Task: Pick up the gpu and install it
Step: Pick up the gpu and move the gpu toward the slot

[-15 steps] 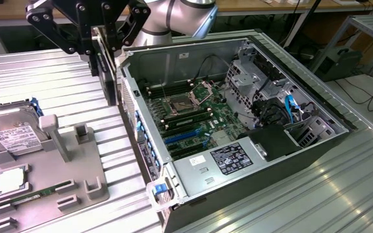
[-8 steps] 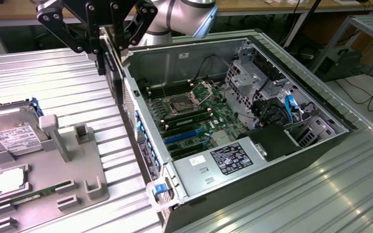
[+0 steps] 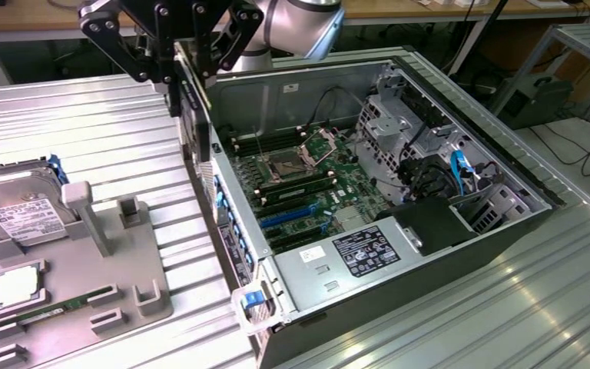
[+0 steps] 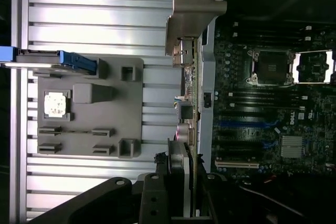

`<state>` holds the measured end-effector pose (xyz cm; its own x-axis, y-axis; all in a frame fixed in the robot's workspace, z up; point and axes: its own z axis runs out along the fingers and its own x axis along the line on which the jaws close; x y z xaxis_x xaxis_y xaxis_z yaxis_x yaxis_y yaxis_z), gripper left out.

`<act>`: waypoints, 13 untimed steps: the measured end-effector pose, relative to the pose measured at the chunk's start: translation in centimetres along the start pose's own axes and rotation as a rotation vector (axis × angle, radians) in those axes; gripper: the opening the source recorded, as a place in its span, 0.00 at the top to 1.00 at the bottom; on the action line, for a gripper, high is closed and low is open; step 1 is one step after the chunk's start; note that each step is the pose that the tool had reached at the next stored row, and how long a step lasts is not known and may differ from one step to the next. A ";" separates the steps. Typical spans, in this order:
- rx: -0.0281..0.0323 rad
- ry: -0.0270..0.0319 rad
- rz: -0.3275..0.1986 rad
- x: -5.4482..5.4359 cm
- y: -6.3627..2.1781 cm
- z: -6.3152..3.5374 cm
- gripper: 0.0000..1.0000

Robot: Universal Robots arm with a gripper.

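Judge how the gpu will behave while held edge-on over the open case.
The gpu hangs straight from the gripper, so it is likely stiff. Gripped across its thin body at one end, it may pivot if bumped. Its bare board edge looks fragile.

You can read one brand: the Dell mark on the motherboard. The drive label, left of the frame, and the case sticker, lower centre, are illegible.

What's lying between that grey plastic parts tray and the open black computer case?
Bare ribbed metal table, seen in the wrist view, separates grey plastic tray from open computer case. Above the case's edge the gripper holds the thin black gpu card.
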<state>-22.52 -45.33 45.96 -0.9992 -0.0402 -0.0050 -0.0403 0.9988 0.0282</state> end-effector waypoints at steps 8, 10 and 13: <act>0.0001 0.0000 0.000 -1.3 -0.05 0.00 0.71; 0.0000 0.0000 0.000 -1.6 -0.07 0.01 0.71; 0.0001 0.0001 0.000 -2.1 -0.09 0.01 0.71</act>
<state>-20.38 -45.33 45.96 -0.9992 -0.0402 -0.0050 -0.0403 0.9988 0.0281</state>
